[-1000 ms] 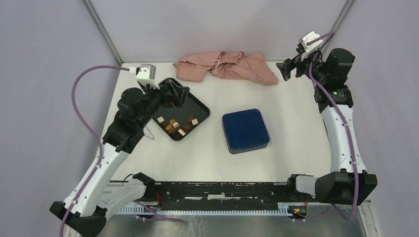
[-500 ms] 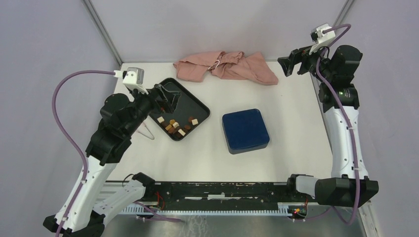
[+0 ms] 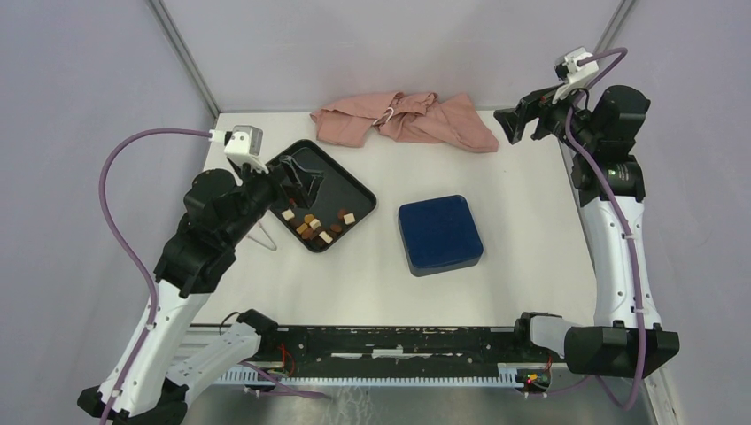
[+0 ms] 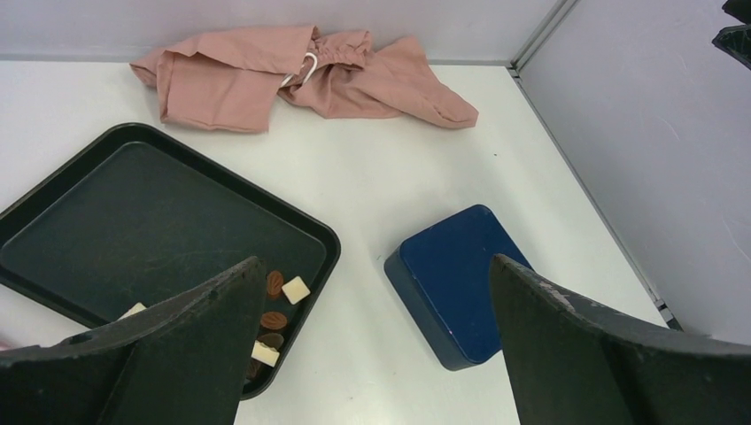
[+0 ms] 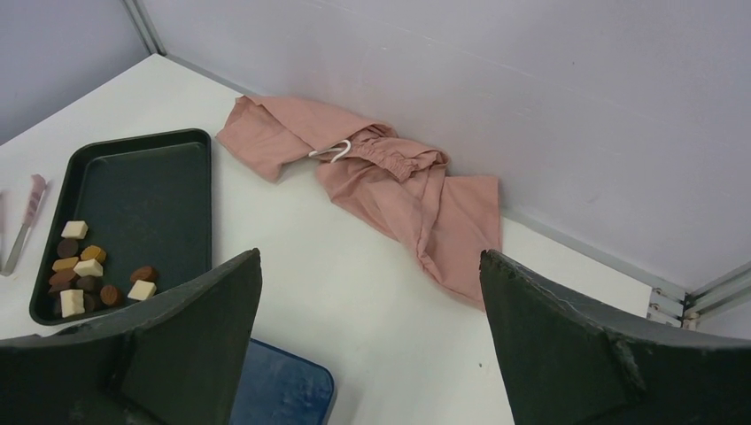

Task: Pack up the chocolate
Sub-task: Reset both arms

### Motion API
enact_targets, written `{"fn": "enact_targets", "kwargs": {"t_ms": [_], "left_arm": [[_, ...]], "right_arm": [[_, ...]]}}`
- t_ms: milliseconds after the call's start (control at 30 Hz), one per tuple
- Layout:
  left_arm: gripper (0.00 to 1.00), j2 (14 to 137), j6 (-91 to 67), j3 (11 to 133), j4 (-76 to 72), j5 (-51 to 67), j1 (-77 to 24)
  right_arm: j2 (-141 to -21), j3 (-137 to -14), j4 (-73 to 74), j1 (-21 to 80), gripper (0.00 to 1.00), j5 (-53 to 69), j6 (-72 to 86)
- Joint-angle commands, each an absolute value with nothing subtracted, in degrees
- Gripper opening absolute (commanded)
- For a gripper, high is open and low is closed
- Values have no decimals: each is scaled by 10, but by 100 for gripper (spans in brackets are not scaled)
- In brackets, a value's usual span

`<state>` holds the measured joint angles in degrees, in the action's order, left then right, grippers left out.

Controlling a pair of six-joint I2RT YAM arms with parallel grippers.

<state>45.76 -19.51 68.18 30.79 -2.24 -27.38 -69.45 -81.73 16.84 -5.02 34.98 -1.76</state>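
My left pincer [image 4: 372, 345] hangs wide open and empty above the tray [image 3: 350, 188]; my right pincer [image 5: 367, 336] is likewise open and empty, raised at the far right corner. The chocolates [image 3: 313, 225] sit loose in the tray's near end. The blue box [image 3: 439, 234] is closed, so packing looks unfinished.

Matt black tray [image 3: 350, 190], smooth blue box [image 3: 440, 234], soft creased pink cloth [image 3: 407, 120].
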Motion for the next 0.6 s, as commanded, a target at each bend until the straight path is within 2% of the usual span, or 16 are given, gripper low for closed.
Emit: {"fn": "enact_targets", "kwargs": {"t_ms": [0,567], "left_arm": [[100,445,-207,679,309,-17,-272],[100,444,-208,669,307,-16,-273]], "right_arm": [[-677,-808,143,-53,98,364,-3],[-673,-779,121,-53,98,389,8]]}}
